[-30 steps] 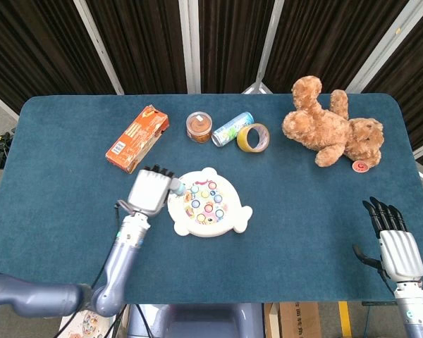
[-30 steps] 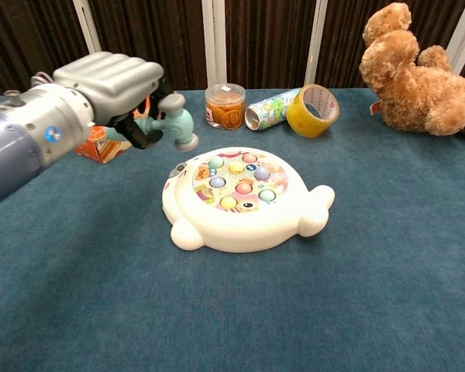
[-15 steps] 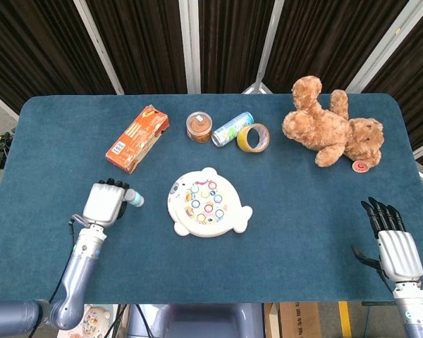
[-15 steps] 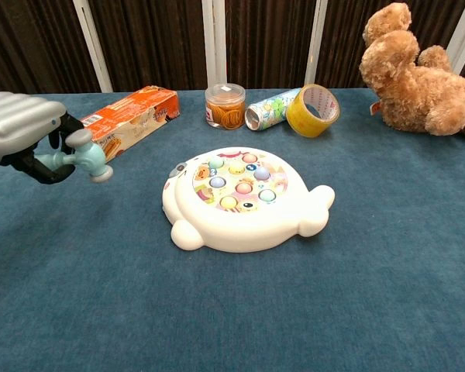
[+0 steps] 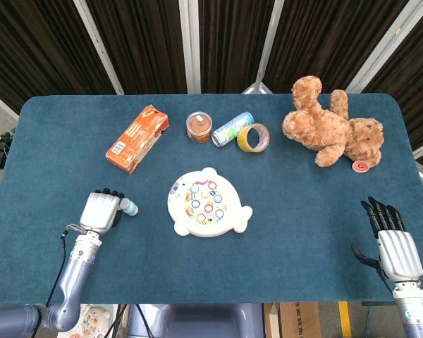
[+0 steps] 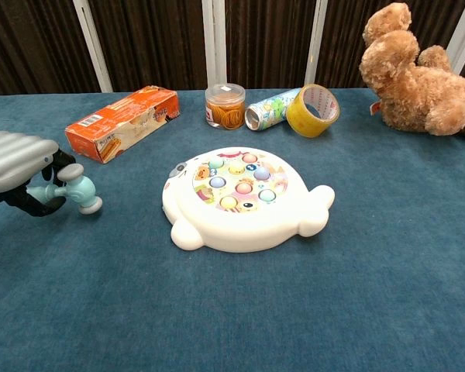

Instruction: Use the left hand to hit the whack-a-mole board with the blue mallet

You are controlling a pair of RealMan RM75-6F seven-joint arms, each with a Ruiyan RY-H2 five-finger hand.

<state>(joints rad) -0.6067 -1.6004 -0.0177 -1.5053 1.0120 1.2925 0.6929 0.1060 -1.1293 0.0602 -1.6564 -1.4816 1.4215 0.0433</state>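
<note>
Now the left hand (image 6: 15, 167) has drawn back to the left part of the table and sits lower than a moment ago, fingers wrapped around the blue mallet (image 6: 71, 189), well apart from the whack-a-mole board (image 6: 244, 201). The mallet's pale blue head has grey ends. The board is smooth cream plastic, rounded, with coloured buttons. The right hand (image 5: 395, 239) rests empty, fingers straight and slightly apart.

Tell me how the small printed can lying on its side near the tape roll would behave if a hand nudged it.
The can lies on its side, so a sideways nudge would probably roll it. It looks to rest against the yellow tape roll, which may stop it that way. It looks small, so likely light; whether it is full cannot be told.
</note>
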